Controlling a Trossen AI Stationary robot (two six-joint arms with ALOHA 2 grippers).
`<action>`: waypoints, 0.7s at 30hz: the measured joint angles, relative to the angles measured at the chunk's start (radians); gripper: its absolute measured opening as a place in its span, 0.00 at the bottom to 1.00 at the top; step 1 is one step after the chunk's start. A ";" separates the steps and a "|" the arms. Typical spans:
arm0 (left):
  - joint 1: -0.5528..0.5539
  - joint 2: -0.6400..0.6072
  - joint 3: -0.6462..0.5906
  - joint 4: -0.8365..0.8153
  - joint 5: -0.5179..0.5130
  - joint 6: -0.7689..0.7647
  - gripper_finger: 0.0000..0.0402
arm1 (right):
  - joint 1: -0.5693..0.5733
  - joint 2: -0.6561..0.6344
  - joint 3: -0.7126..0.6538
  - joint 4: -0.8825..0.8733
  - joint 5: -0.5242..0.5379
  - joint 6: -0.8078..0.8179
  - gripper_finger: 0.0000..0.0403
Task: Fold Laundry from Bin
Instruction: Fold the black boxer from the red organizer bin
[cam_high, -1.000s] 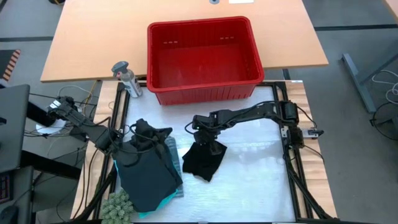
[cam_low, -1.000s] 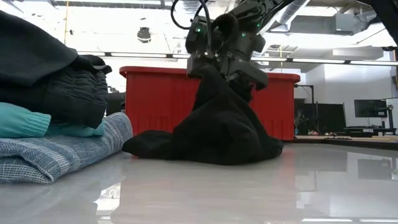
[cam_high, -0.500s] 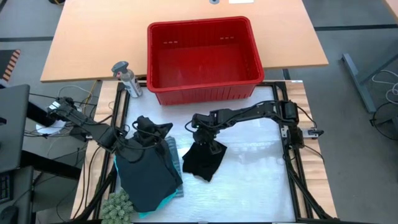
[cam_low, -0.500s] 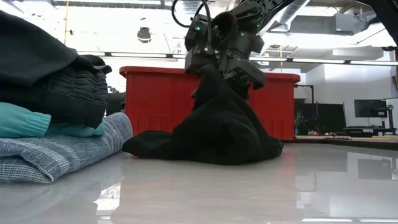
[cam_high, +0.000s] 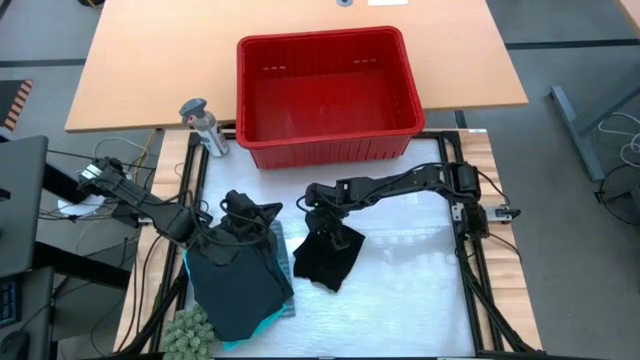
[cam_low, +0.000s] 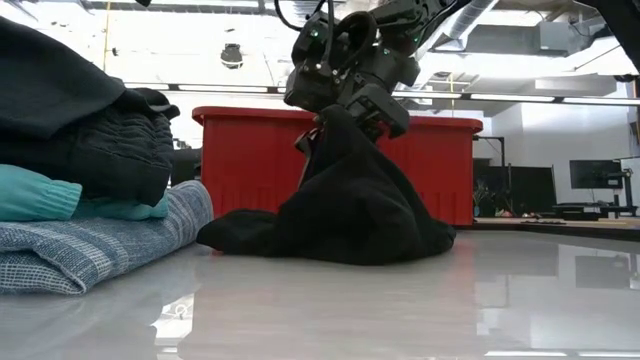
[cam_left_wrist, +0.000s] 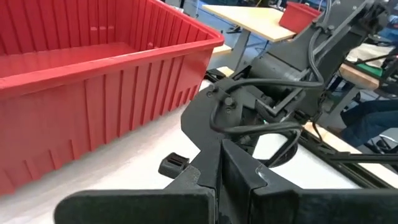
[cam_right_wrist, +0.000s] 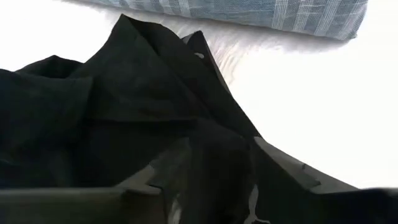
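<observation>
My right tool (cam_low: 335, 105) has tipped and risen a touch since a moment ago, its fingers parted around the peak of a black garment (cam_high: 327, 252) whose lower folds rest bunched on the white desk (cam_high: 420, 290), so I judge I am shifting to grip it before folding. My left tool (cam_high: 240, 215) has crept a little toward the middle and sits at the upper edge of the stack at my left; whether its fingers are parted I cannot tell. That stack holds a black piece (cam_high: 232, 280) on top, a turquoise one (cam_low: 40, 192) under it and the blue-grey striped one (cam_low: 100, 240) at the bottom, just beside the cloth at my right tool, so a wide swing could drag it. A green knobbly thing (cam_high: 188, 328) lies at the stack's near corner. Farther off, the red bin (cam_high: 325, 95) looks empty, which suggests this is the last garment. A small grey bottle (cam_high: 203, 126) stands beside the bin's left end, clear of my path.
</observation>
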 joint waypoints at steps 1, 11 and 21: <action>0.000 0.000 0.000 -0.001 0.000 0.000 0.00 | 0.000 0.000 0.000 -0.002 0.000 0.000 0.48; 0.000 0.001 0.000 -0.002 0.029 -0.017 0.00 | 0.000 0.000 0.000 0.003 0.000 -0.042 0.31; 0.000 0.001 0.000 -0.003 0.029 -0.017 0.00 | -0.027 0.019 0.000 0.008 0.000 -0.020 0.31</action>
